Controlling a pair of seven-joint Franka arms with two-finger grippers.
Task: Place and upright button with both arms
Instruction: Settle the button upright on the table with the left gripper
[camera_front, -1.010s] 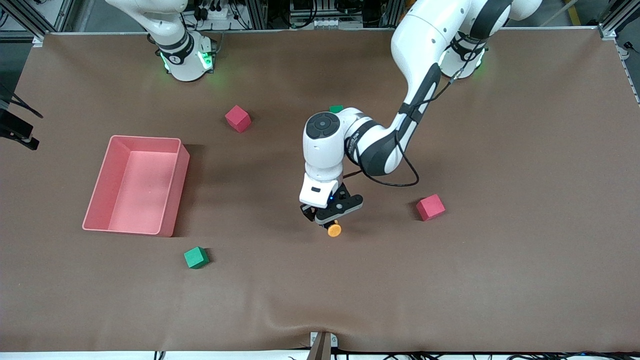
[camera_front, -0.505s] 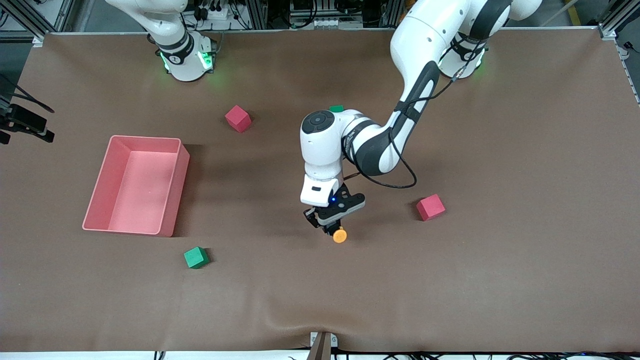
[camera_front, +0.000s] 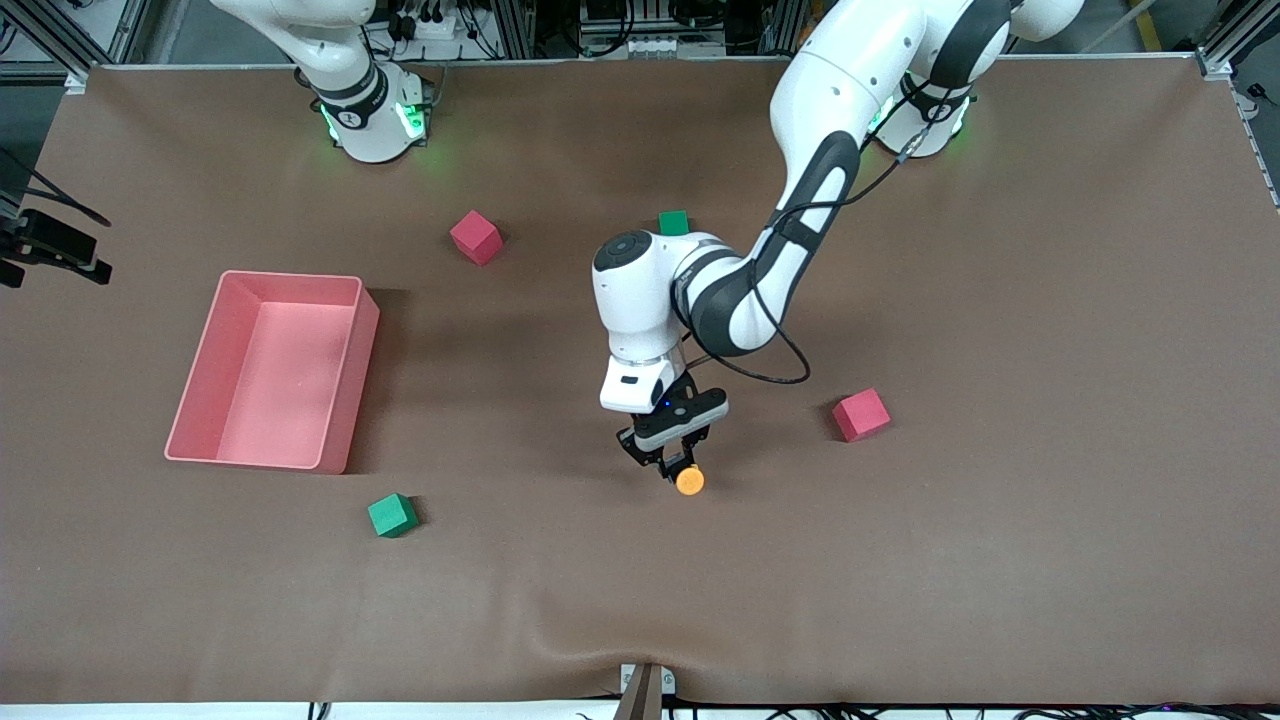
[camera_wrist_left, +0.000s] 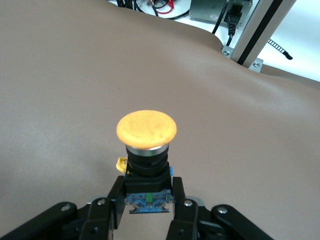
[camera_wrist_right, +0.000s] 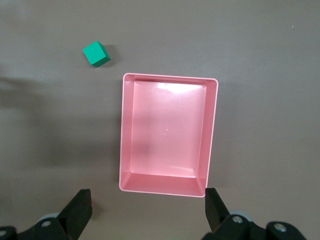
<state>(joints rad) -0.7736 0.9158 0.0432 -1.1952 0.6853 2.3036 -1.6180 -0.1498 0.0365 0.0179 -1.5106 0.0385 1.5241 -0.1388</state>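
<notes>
Table (camera_front: 1000, 600) carries a pink bin (camera_front: 345, 390) under my right gripper (camera_wrist_right: 145, 215), whose jaws stand wide and empty. My left gripper (camera_front: 672, 462) is clamped on the button (camera_front: 689, 481), orange cap forward, over the table's middle, near one red cube (camera_front: 861, 414).

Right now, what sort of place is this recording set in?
Probably a robotics lab bench: two arms bolted to a brown-covered table, aluminium framing at its edge, and practice props such as the pink bin and foam cubes.
</notes>
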